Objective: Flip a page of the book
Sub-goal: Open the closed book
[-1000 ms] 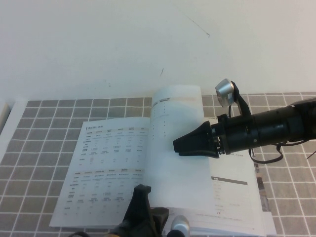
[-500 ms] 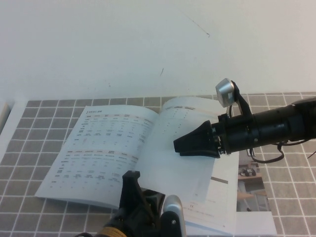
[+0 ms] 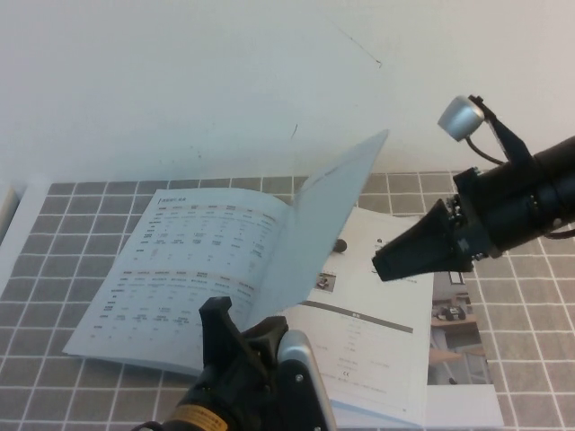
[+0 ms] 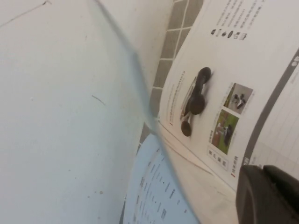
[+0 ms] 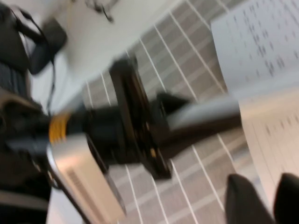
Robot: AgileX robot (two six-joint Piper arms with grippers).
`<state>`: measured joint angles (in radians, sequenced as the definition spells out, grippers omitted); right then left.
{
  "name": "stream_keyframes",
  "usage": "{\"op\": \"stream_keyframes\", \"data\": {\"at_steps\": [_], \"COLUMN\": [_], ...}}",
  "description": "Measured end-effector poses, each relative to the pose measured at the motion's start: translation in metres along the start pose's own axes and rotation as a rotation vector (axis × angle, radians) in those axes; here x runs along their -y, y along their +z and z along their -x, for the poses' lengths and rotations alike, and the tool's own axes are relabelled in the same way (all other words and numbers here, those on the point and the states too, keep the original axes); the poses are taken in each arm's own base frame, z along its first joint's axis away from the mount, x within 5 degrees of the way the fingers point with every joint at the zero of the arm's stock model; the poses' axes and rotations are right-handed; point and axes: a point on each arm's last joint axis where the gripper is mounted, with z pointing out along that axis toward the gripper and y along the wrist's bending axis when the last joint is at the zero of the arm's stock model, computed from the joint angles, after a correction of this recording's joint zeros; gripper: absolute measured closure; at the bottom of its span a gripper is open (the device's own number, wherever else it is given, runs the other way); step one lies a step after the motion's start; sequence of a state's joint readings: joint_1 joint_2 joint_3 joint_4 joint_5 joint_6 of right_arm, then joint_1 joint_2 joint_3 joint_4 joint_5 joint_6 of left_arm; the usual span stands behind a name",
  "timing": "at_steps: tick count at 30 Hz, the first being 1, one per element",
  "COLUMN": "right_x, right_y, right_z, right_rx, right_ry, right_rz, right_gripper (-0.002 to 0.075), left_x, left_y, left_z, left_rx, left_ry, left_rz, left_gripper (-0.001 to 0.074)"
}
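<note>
The book (image 3: 180,260) lies open on the grey tiled mat. The page (image 3: 328,215) stands nearly upright over the spine, free edge up and leaning right. My left gripper (image 3: 238,328) is at the book's near edge, just below the page's near corner. In the left wrist view its fingers (image 4: 252,196) are together with nothing seen between them, beside the page (image 4: 70,116) and the vehicle photos (image 4: 229,121). My right gripper (image 3: 382,265) hovers over the book's right half, apart from the page. In the right wrist view it (image 5: 267,200) is open and empty.
A loose leaflet with colour room photos (image 3: 454,332) sticks out from under the book's right side. The grey tiled mat (image 3: 54,269) ends at a white strip on the left (image 3: 13,233). A white wall (image 3: 180,81) rises behind. My left arm shows in the right wrist view (image 5: 117,130).
The page went from being partly raised at my right gripper to standing upright. My right gripper drew back to the right, off the page. My left gripper rose and shifted left at the near edge.
</note>
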<state>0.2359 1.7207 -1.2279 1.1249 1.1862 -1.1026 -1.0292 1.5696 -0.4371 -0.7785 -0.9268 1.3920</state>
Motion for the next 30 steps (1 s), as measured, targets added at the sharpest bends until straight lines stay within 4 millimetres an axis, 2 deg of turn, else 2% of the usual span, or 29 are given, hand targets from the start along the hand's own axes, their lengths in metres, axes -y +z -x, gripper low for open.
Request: {"op": "stream_keyframes", "data": {"at_steps": [3,7,10,12,16,21,25,30], "right_x": [-0.002,0.01,0.026,0.037,0.052,0.074,0.084,0.083], "right_y": [-0.003,0.008,0.03,0.052,0.091,0.126,0.132,0.124], "right_z": [-0.008,-0.027,-0.038,-0.042,-0.041,-0.055,-0.074,-0.076], "right_rx": [-0.085,-0.141,-0.15,-0.15,-0.102,-0.145,-0.279,-0.384], "right_ry": [0.001,0.07,0.105,0.099,0.1,0.193,0.229,0.264], "right_rz": [-0.043,-0.075,-0.109,-0.105,-0.091,-0.105,-0.141,-0.21], "right_gripper": [0.0651,0.0714,0.0722,0.0726,0.0727,0.0727,0.0727,0.0727], "left_x": [-0.002,-0.005,-0.006,-0.007,-0.009,-0.011,-0.011,-0.009], "left_y": [0.0,0.0,0.0,0.0,0.0,-0.001,-0.001,0.002], "left_z": [0.0,0.001,0.001,0.001,0.001,0.0,-0.004,-0.009], "left_rx": [0.003,0.008,0.011,0.011,0.011,0.011,-0.029,-0.146], "left_ry": [-0.021,-0.058,-0.078,-0.083,-0.105,-0.15,-0.275,-0.414], "left_rz": [0.027,0.051,0.066,0.074,0.096,0.117,0.13,0.1], "left_gripper": [0.0738,0.0738,0.0738,0.0738,0.0738,0.0738,0.0738,0.0738]}}
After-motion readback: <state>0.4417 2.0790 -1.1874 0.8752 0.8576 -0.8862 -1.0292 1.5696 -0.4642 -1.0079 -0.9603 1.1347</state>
